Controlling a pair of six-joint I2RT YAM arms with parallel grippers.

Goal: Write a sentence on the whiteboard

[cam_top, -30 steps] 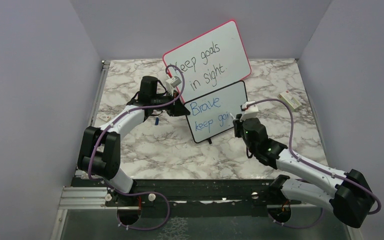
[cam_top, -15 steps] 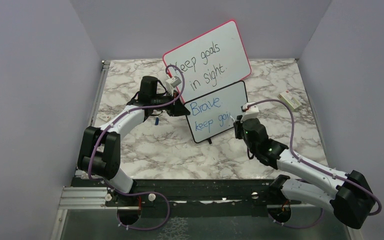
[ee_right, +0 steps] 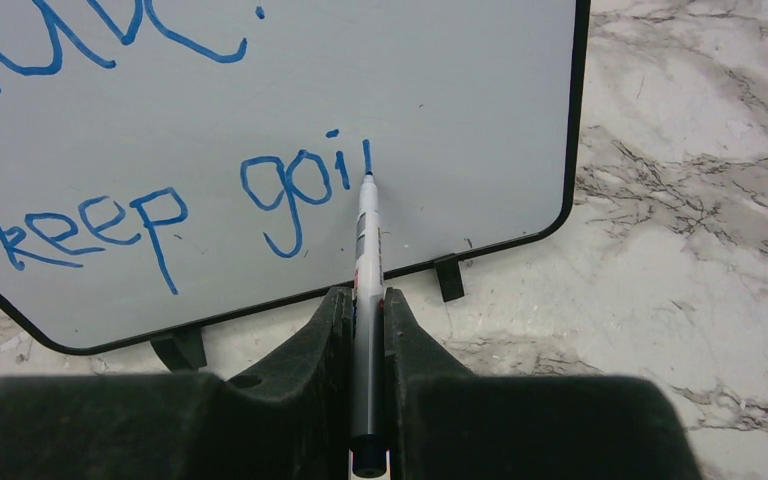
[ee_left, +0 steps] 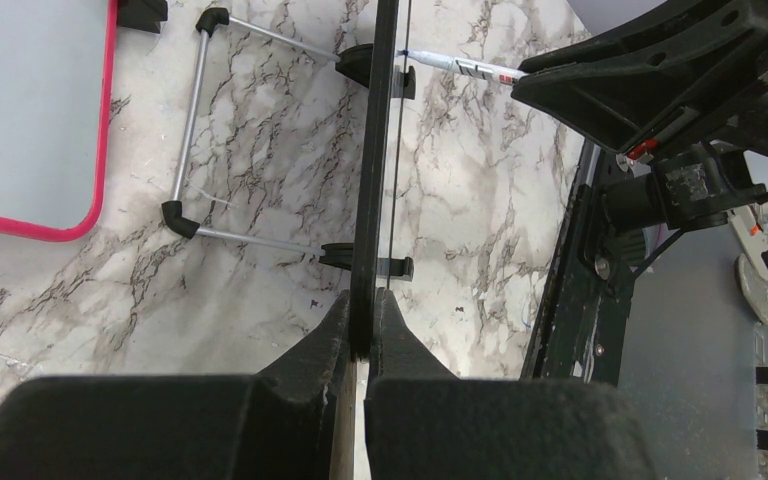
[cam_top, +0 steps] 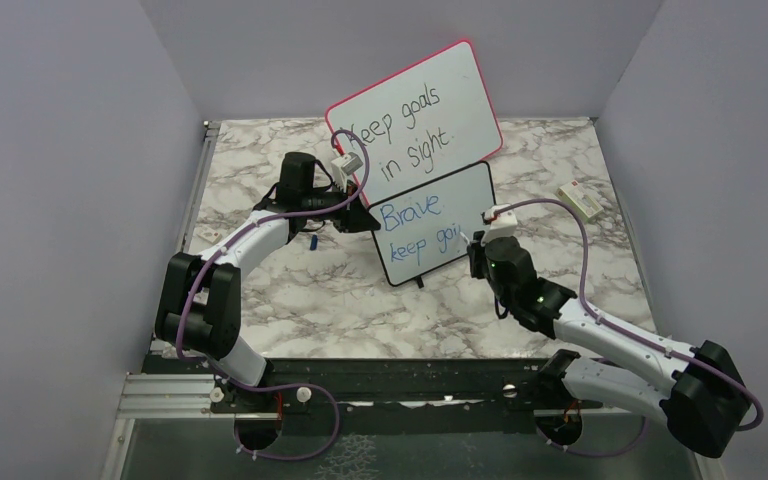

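Change: hardly any seen from overhead over the last second; same arm poses, lower line read to "goi".
Sentence: blue handwritten marker sentence (ee_right: 160, 215) ended with a short fresh stroke after "goi".
Right gripper (ee_right: 366, 298): clenched on the white blue-ink marker (ee_right: 367, 235), tip touching the board.
Left gripper (ee_left: 362, 305): clamped on the left edge of the small black-framed whiteboard (cam_top: 465, 190), which stood upright on the marble tabletop (cam_top: 290, 290).
Meaning: judged mid-"going", "ng" left.

The whiteboard (cam_top: 435, 222) stands on the table (cam_top: 290, 290) near its middle, with the larger board (cam_top: 415, 110) propped just behind it and rising above it to the left. The left claw (ee_left: 362, 310) sits at the whiteboard's left edge, pinching the frame, while the right claw (ee_right: 365, 300) is in front of its right half, the tip of its marker (ee_right: 366, 225) touching the face just right of the last stroke in the lower line of the sentence (ee_right: 160, 240). A small block (cam_top: 582, 201) lies by the table's right edge, well apart from both boards.
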